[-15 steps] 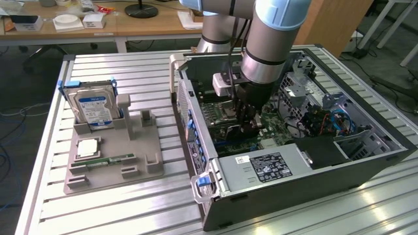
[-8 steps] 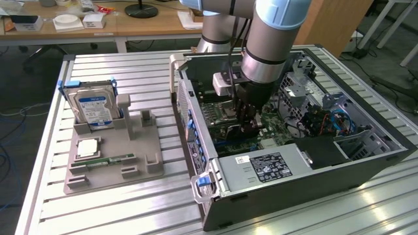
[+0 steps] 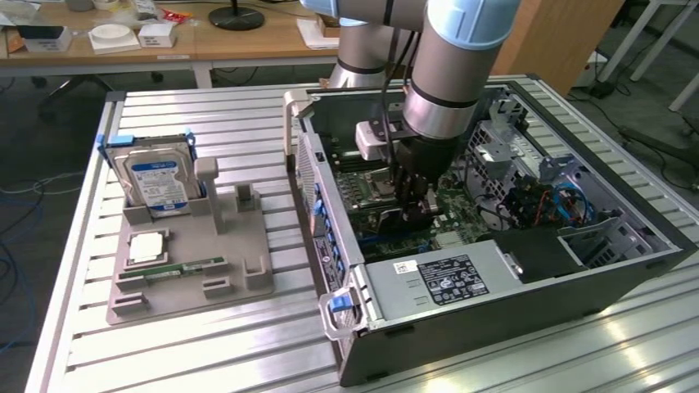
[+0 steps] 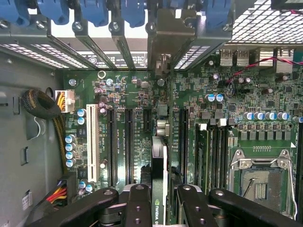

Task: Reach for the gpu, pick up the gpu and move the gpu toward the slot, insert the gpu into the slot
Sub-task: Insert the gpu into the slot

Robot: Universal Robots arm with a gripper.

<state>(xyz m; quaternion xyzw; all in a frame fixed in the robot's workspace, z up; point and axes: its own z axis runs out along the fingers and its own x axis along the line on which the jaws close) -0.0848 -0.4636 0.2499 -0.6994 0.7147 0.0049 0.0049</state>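
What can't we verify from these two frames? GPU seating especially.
- Thin black GPU card with its tan end bracket, wrist view: its lower edge is behind the card itself, so seating in the long narrow motherboard slot can't be judged.
- Same card, exterior view: hidden by the end effector and arm.
- Slot under the card, wrist view: covered by the card.
- Grip contact, wrist view: black finger links cut off by the frame edge.

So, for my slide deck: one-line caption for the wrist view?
Pincer holds the gpu edge-on over the green motherboard's slot inside the open computer case.
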